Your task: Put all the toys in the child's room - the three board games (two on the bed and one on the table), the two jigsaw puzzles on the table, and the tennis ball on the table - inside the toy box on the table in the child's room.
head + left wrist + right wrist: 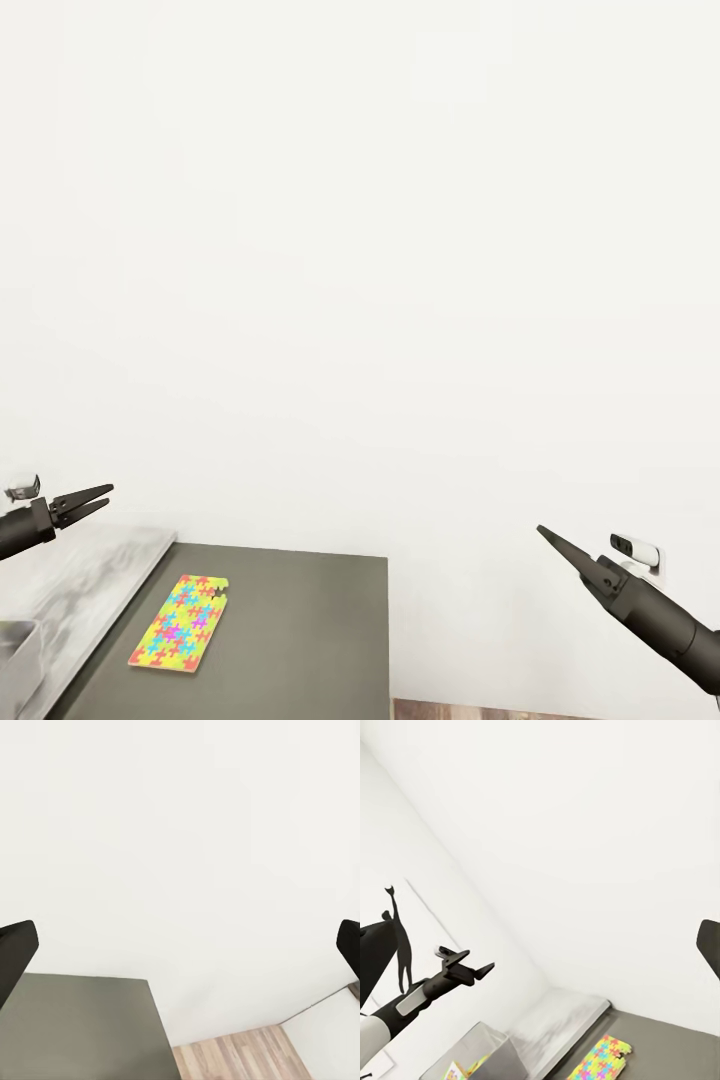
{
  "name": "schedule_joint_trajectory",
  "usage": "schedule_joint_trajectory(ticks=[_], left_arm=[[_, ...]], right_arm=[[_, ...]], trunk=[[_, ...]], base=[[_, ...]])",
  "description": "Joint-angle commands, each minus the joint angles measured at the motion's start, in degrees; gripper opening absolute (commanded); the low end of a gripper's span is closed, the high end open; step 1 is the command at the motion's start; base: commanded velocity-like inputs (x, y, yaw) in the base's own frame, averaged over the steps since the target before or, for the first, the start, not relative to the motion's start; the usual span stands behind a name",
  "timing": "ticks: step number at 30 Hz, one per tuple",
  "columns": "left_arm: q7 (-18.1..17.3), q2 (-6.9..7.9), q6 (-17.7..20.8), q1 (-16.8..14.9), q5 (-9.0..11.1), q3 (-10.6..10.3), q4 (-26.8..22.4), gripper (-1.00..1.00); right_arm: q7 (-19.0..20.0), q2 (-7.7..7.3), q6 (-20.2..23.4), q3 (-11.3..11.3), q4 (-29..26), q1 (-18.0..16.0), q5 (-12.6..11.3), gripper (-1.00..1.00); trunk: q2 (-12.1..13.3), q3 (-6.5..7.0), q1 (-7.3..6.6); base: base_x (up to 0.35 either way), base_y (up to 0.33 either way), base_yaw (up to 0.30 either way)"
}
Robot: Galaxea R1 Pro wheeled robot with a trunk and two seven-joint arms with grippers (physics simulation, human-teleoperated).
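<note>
Above the near corner of the pale table (90, 570), the left gripper (95, 497) hangs with its fingers parted and nothing between them. The right gripper (548, 537) is raised well off to the other side, over bare floor (560, 712); in the head view its fingers look drawn together to a point, while its own wrist camera shows the tips apart at the frame edges, so I cannot tell its state.

Outward from the left gripper, a jigsaw puzzle (182, 622) lies flat on the dark olive-grey cabinet (300, 640) beside the table, not yet in the toy box (472, 1056), whose grey wall shows at the table's near end with something colourful inside.

The puzzle looks a thin, stiff, light card box, probably smooth. Lying flat, it offers only edges; a pinch across the short width seems best.

No writing is readable; only interlocking bright shapes.
</note>
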Motion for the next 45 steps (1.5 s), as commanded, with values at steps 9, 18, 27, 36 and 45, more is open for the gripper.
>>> schedule_joint_trajectory(ticks=[9,18,27,36,45], left_arm=[[-0.1,0.00,0.6,0.0,0.1,0.0,0.0,1.00],[0.0,-0.05,0.6,0.0,0.1,0.0,0.0,1.00],[0.4,-0.20,0.7,0.0,0.0,-0.3,-0.1,1.00],[6.3,-0.61,1.6,-0.6,-7.1,-4.3,0.0,1.00],[23.8,-4.17,5.4,-4.6,-13.1,-6.1,0.0,1.00]], right_arm=[[-0.1,-0.01,0.5,0.0,0.0,0.0,0.0,1.00],[-0.3,0.01,0.6,0.0,0.0,0.0,0.0,1.00],[-3.1,0.00,0.9,0.0,0.0,0.0,-0.1,1.00],[-5.1,-0.01,1.9,-0.1,0.4,-0.1,-0.2,1.00],[-6.7,-0.36,4.9,-0.1,1.2,-0.2,-0.1,1.00]], trunk=[[0.0,-0.03,0.02],[0.0,-0.03,0.02],[0.0,-0.11,0.02],[0.0,-0.79,0.02],[0.0,-1.62,0.02]], base=[[0.000,0.000,0.000],[0.000,0.000,0.000],[0.000,0.000,0.000],[0.000,0.000,0.000],[0.000,0.000,0.000]])
